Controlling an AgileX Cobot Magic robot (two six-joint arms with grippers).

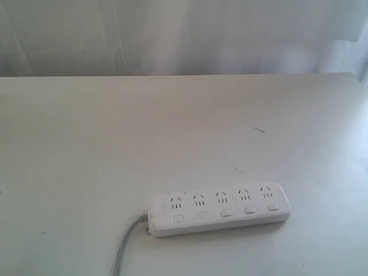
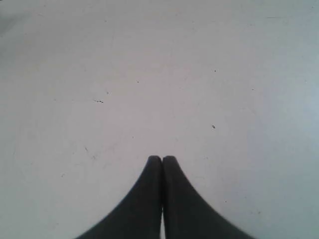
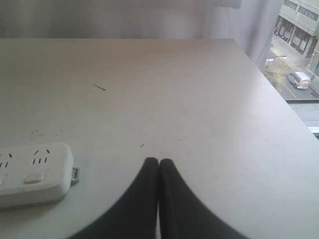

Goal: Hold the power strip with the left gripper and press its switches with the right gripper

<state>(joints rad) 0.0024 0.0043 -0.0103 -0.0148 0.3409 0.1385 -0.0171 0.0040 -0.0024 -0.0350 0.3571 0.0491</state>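
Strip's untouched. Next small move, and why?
Probably bring the left pincer over to the strip: it is shut and its camera sees only table, so nothing is held yet. The right pincer, also shut, is off the strip too; pressing should wait.

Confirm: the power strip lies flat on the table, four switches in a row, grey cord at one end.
Wrong count: the exterior view shows five switches, not four. The power strip lies flat on the table, grey cord at one end.
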